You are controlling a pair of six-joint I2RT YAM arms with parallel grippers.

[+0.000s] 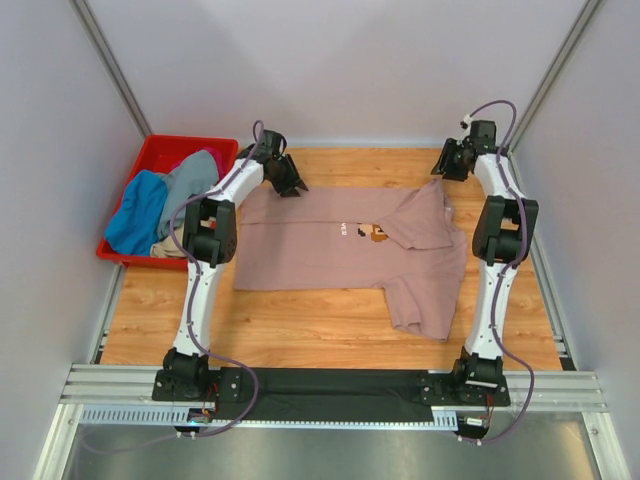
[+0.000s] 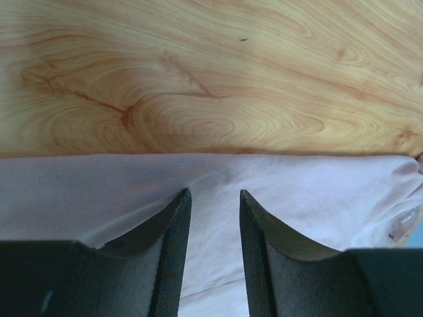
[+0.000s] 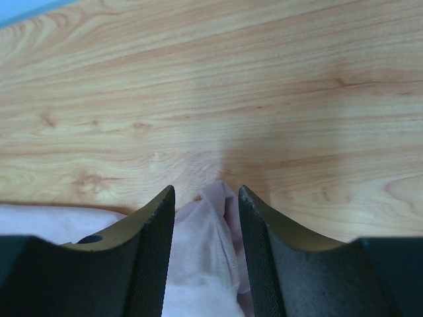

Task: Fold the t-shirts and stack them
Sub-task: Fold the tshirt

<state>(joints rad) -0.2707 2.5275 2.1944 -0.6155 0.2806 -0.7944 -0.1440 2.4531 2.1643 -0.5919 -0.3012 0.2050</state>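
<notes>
A dusty-pink t-shirt [image 1: 330,250] lies spread on the wooden table, its small chest print [image 1: 365,232] facing up and its far side folded towards the front. My left gripper [image 1: 290,180] hovers over the shirt's far left edge. In the left wrist view that gripper [image 2: 213,198] is open, with flat pink cloth [image 2: 317,191] beneath the fingers. My right gripper [image 1: 445,160] is at the shirt's far right corner. There it [image 3: 206,195] stands open, and a bunched tip of the cloth [image 3: 215,218] lies loose between the fingers.
A red crate [image 1: 160,145] stands at the far left corner with blue [image 1: 140,215], grey [image 1: 195,180] and magenta [image 1: 213,157] shirts heaped in it. Grey walls enclose the table on three sides. Bare wood [image 1: 300,320] shows in front of the shirt.
</notes>
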